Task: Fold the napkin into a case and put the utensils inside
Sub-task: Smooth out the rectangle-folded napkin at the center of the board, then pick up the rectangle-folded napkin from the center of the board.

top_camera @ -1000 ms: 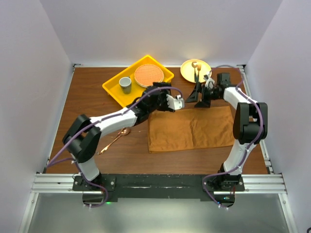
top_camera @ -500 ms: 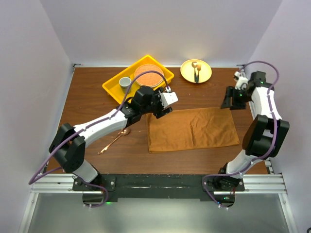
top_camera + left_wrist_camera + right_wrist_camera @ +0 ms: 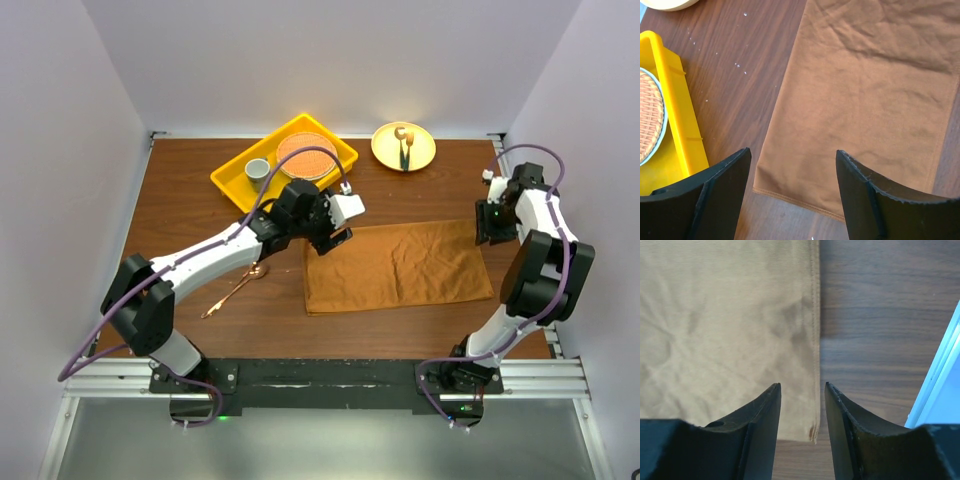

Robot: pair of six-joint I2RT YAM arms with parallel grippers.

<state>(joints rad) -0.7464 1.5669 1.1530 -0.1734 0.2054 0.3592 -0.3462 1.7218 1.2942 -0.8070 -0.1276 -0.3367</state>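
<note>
Hovering over the napkin's point(image 3: 395, 265) far left corner, the left gripper point(image 3: 792, 165) holds its jaws wide with nothing between them, while the right gripper point(image 3: 802, 390), narrower and also empty, hangs above the far right corner with the hem under its gap. The napkin lies flat as an oblong on the surface point(image 3: 190, 200), the copper spoon point(image 3: 232, 288) well apart to its left, so a fold looks about to begin. Next, only the right gripper should drop and pinch the napkin's right edge, while the left stays hovering
</note>
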